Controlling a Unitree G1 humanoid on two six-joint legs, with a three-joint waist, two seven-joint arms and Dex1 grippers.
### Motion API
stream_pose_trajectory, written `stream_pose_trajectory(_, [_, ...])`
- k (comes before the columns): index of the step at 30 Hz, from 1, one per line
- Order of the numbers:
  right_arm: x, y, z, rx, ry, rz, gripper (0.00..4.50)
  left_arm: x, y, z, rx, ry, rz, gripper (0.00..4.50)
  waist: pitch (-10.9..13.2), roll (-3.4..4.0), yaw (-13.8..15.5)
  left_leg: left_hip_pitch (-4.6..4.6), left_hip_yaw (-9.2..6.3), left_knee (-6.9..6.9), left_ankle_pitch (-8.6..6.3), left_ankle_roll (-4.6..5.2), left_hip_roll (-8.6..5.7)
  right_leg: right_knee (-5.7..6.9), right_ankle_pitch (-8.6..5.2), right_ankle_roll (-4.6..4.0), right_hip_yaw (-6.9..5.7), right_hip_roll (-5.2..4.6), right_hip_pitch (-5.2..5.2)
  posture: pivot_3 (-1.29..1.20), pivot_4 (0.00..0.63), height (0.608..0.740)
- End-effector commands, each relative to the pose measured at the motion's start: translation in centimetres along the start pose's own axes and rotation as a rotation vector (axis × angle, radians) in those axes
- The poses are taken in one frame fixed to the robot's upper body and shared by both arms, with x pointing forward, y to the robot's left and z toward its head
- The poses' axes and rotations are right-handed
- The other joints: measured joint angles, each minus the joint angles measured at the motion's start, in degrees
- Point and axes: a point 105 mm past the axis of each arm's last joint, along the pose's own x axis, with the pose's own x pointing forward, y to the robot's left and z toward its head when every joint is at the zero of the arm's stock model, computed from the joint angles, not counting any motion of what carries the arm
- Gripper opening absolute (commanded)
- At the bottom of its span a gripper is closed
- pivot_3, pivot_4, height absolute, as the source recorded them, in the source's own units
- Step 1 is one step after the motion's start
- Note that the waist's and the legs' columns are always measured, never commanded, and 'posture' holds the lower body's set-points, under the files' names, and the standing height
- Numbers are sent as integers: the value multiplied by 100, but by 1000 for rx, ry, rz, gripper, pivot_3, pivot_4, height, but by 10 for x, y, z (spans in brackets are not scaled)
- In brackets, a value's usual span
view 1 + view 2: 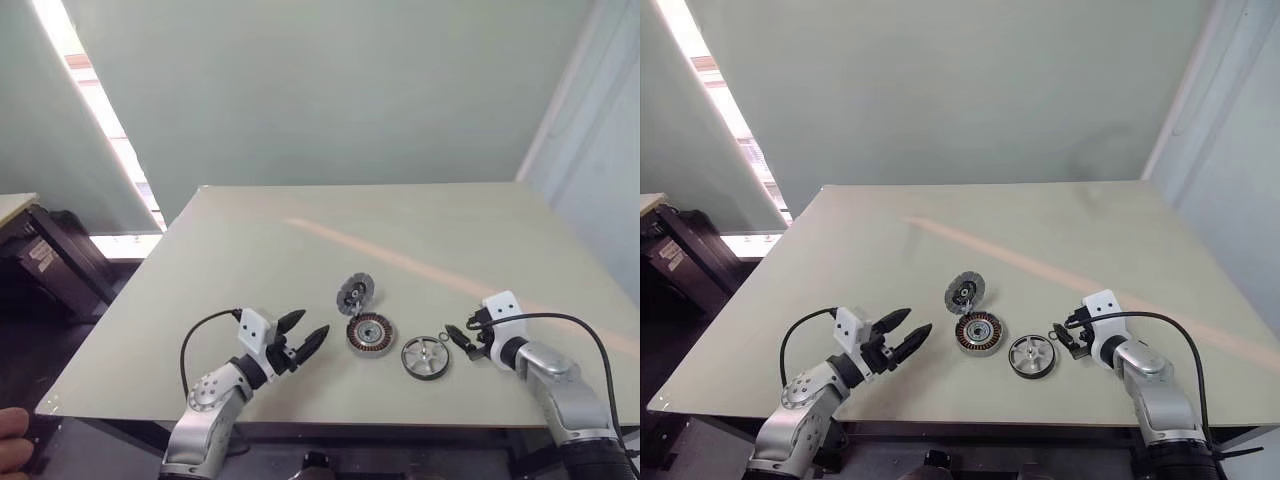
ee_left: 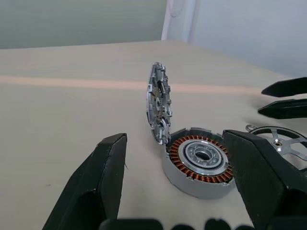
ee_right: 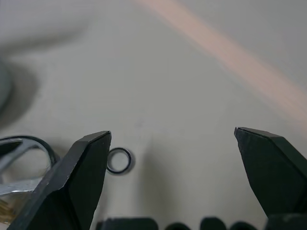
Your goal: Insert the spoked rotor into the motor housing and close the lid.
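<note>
Left end effector (image 1: 303, 342): we find its two black fingers spread apart, holding nothing, hovering low over the pale worktop (image 1: 250, 250) and aimed toward the motor housing (image 1: 370, 333). In the left wrist view the housing (image 2: 200, 162) sits just ahead of the fingertips, framed between them, its copper windings and silvery centre facing up. The lid (image 1: 355, 293) stands nearly upright on the far edge of the housing, joined there, swung open; its inner face shows in the wrist view (image 2: 158, 103).

Right end effector (image 1: 458, 338): fingers wide apart, empty, tilted down toward the worktop. The spoked rotor (image 1: 425, 357) lies flat just beside its fingertips, on the side toward the housing, near the housing but not touching it. We see a small dark ring (image 3: 118, 160) lying flat on the worktop close to one finger (image 3: 79, 179) of the right end effector; we cannot tell whether they touch. The same ring shows between the rotor and the right fingertips in the head view (image 1: 444, 338).

The two end effectors flank the parts, with housing and rotor between them, near the worktop's front edge.
</note>
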Motion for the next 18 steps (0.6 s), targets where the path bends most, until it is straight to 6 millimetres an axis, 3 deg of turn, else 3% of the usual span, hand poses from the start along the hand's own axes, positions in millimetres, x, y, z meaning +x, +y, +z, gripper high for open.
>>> stream_pose_trajectory(1, [5,-1,13,-42,-25,21,4500,4,-2,11,39,-37,-18,3397,0,0,-1,0,0,1,0,0,0,0,0,0,0,0,0,0,0,740])
stream_pose_trajectory(18, [7,12,-7,-61,74,98,4500,9,-8,7,45,-28,-47,3397,0,0,-1,0,6,16,-2,4,1,0,11,6,4,2,5,0,0,740])
